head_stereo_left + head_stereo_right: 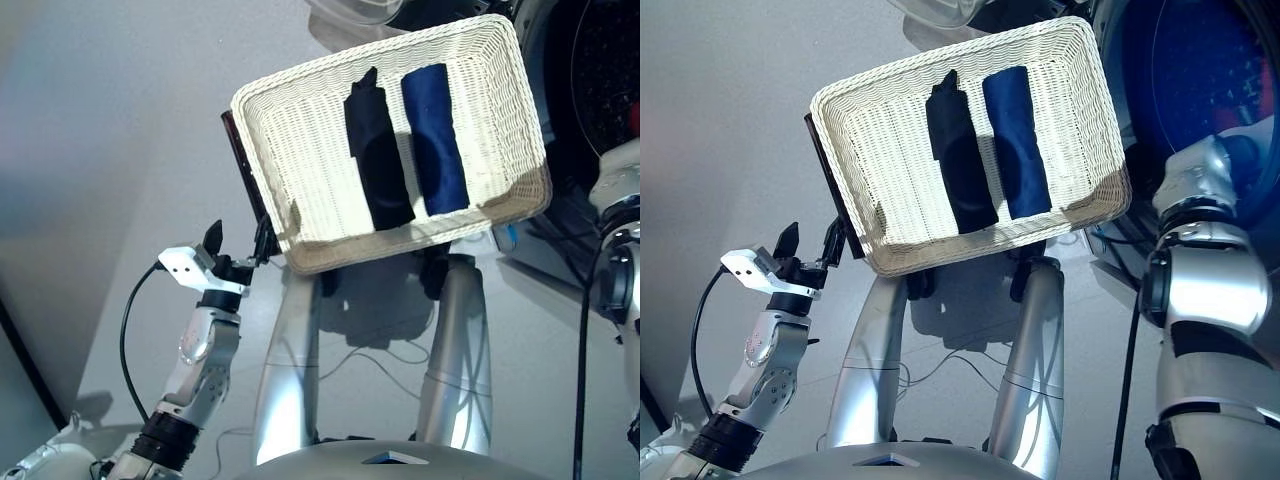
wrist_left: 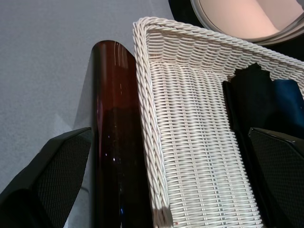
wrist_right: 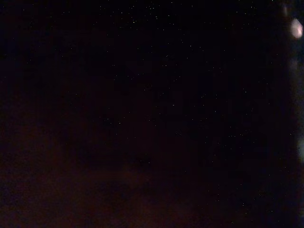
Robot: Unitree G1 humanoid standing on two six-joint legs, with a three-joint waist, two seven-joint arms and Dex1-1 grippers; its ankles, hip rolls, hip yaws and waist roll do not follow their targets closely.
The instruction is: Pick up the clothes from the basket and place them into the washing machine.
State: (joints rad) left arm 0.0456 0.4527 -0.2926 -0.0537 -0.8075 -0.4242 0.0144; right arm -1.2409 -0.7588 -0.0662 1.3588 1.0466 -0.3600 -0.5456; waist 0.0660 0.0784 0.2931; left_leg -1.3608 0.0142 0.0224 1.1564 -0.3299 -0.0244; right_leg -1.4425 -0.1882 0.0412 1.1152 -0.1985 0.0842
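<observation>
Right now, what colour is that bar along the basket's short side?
Dark reddish-brown and glossy bar, clearest in the left wrist view.

— Where am I looking from on the head pair?

— From above, facing forward and down. Both eyes share the basket with the washing machine at far right.

— And my left wrist?

— Very near the basket's left short side, looking along its dark bar and rim, so it shares the basket with the head views.

— My right wrist?

— Almost wholly dark; I can't tell which way it faces.
</observation>
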